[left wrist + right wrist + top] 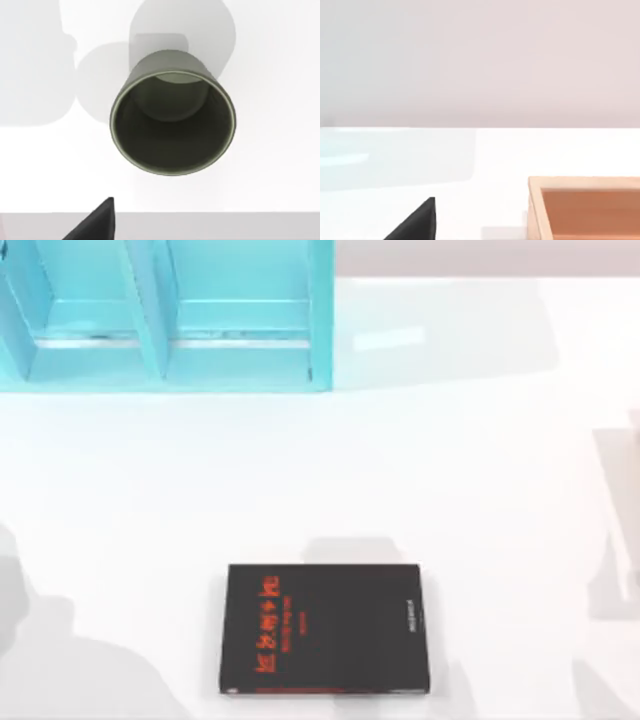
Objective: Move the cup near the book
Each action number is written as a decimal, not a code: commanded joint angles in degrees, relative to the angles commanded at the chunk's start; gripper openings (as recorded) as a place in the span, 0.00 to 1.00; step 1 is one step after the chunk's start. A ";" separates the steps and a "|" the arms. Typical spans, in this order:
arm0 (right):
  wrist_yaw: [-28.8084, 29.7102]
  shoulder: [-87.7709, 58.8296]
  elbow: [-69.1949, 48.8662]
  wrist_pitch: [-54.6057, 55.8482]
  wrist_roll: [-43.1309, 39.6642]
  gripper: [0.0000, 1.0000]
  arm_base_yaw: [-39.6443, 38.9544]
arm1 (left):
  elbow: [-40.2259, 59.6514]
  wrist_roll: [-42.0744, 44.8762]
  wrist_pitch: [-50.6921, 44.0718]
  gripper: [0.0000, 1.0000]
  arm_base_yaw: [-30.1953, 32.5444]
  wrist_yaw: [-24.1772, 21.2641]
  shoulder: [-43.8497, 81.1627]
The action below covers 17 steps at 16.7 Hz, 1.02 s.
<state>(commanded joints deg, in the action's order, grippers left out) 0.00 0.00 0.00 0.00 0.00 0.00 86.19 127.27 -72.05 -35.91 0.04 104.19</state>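
The cup (172,122) stands upright on the white surface (280,175) below the left hand (95,222), whose opening I cannot tell; lower squarely over its rim. The book (325,630) lies flat.

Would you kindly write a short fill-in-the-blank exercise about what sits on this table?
1. The book has a black cover with ____ lettering.
2. In the left wrist view, the grey-green cup stands upright with its opening facing ____.
3. The shelf unit at the table's far left is ____ in colour.
4. The wooden box in the right wrist view is open on ____.

Missing words: red; up; turquoise; top
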 joint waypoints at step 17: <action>0.00 0.00 0.00 0.00 0.00 1.00 0.00 | -16.12 0.29 21.79 1.00 -0.20 -0.03 5.67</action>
<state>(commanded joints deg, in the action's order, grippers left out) 0.00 0.00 0.00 0.00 0.00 0.00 70.07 127.56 -50.27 -36.11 0.02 109.87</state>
